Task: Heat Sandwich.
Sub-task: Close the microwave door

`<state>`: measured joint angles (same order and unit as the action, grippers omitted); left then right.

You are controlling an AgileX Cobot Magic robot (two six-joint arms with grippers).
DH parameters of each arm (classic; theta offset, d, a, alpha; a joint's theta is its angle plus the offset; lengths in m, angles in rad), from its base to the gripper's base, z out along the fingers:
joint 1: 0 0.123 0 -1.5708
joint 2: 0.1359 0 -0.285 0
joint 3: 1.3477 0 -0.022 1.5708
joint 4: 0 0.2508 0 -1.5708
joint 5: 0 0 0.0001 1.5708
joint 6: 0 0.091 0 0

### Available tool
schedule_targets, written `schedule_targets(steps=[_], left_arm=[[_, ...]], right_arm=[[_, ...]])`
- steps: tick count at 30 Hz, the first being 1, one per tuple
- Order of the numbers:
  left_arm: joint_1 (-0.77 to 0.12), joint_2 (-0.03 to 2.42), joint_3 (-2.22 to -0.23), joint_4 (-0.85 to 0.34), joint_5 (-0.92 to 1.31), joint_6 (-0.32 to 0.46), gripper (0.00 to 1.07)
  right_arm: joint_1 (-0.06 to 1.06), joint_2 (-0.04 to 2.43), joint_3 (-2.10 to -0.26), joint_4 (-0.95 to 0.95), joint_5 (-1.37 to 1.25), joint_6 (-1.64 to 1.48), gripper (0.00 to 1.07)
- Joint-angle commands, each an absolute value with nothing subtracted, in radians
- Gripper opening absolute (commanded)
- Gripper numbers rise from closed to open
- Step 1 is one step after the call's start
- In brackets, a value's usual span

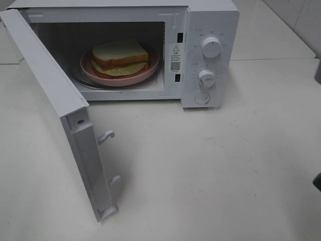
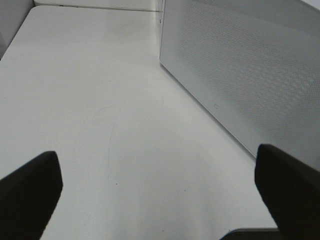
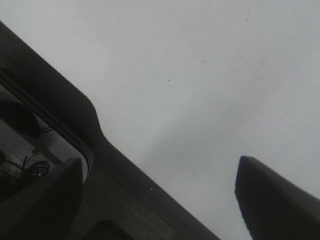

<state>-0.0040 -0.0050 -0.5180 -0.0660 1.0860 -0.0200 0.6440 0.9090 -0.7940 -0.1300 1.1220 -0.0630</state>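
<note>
A sandwich [image 1: 120, 56] of white bread lies on a pink plate [image 1: 145, 73] inside the white microwave [image 1: 210, 25]. The microwave door [image 1: 50, 85] stands wide open, swung out to the left. In the exterior high view neither gripper shows, except for a dark bit at the right edge [image 1: 317, 182]. In the left wrist view my left gripper [image 2: 159, 187] is open and empty over the table, with the door's perforated outer face [image 2: 240, 75] beside it. In the right wrist view my right gripper [image 3: 160, 195] is open and empty over the table.
The microwave has two knobs [image 1: 211, 46] [image 1: 206, 78] and a round button [image 1: 202, 98] on its right panel. The door's two latch hooks [image 1: 106, 135] stick out towards the table's middle. A dark frame edge [image 3: 75, 130] lies under the right gripper.
</note>
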Motion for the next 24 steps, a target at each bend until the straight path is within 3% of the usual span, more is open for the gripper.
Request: schedule_targets(steps=[1, 9, 15, 24], left_arm=[[0.0, -0.021, -0.516, -0.068, 1.073, -0.02, 0.98], [0.0, -0.021, -0.516, -0.068, 1.073, -0.02, 0.98], [0.0, -0.021, -0.516, -0.068, 1.073, -0.02, 0.98], [0.0, -0.021, -0.516, -0.068, 1.073, -0.02, 0.98]], right_arm=[[0.643, 0.821, -0.748, -0.128, 1.153, -0.045, 0.78], [0.613, 0.64, -0.632, -0.137, 1.227, 0.0, 0.76], [0.445, 0.485, -0.587, -0.135, 1.202, -0.006, 0.76], [0.35, 0.346, -0.559, -0.123, 1.159, 0.037, 0.76]])
